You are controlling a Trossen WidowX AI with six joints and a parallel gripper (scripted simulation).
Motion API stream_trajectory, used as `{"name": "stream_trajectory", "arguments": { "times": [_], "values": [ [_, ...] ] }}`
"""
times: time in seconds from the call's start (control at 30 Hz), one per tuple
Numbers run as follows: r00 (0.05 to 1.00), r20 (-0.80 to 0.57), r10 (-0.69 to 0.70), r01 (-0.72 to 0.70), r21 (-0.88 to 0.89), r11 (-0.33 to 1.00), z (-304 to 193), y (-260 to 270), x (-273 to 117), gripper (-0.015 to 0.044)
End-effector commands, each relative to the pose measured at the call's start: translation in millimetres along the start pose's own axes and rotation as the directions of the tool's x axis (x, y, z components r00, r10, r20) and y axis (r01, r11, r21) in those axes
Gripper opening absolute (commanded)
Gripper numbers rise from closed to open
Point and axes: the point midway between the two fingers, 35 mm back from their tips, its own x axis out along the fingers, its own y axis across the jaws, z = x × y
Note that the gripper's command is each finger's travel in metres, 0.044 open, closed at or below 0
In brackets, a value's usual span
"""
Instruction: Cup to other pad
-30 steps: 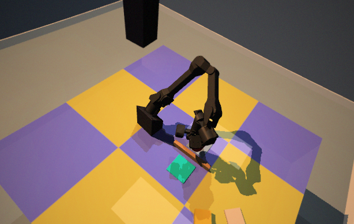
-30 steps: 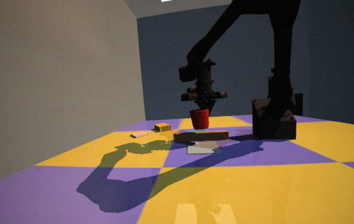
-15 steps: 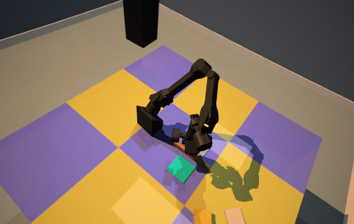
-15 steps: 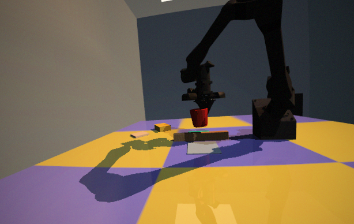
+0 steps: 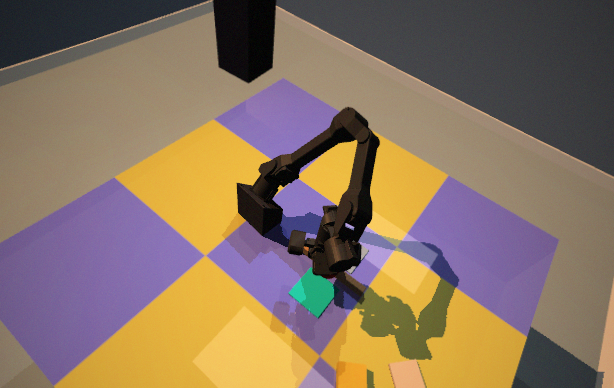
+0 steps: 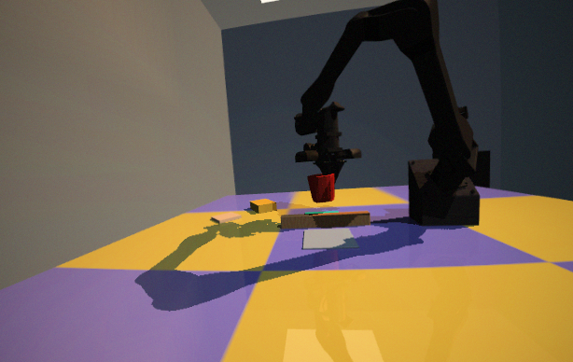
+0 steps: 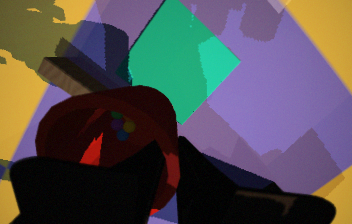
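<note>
The red cup (image 5: 330, 275) (image 6: 321, 188) (image 7: 149, 95) hangs in the air, nearly upright, higher than the wooden bar (image 5: 353, 286) (image 6: 325, 220) (image 7: 69, 77). My gripper (image 6: 334, 175) is shut on the cup's wall; its dark fingers cover the cup's near side in the wrist view. Several small coloured marbles (image 7: 122, 126) lie inside the cup. The teal pad (image 5: 313, 295) (image 6: 321, 213) (image 7: 177, 60) lies beyond the bar, just ahead of the cup in the wrist view. The grey pad (image 6: 322, 239) lies on the bar's other side, mostly hidden by the arm in the top view.
The long bar stands on the floor between the two pads. An orange block (image 5: 352, 375) (image 6: 263, 205) and a flat pink block (image 5: 407, 374) (image 6: 227, 217) lie farther off, past the pads. The arm's base (image 5: 259, 210) (image 6: 443, 201) stands to one side.
</note>
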Motion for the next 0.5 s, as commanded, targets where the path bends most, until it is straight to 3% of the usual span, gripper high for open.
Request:
{"name": "stream_trajectory", "arguments": {
  "times": [0.0,0.47],
  "values": [
    [1.0,0.004,-0.005,0.005,-0.005,1.0,10,-5,0,0.0],
    [1.0,0.006,-0.005,0.005,-0.005,1.0,36,-21,-2,0.0]
  ]
}}
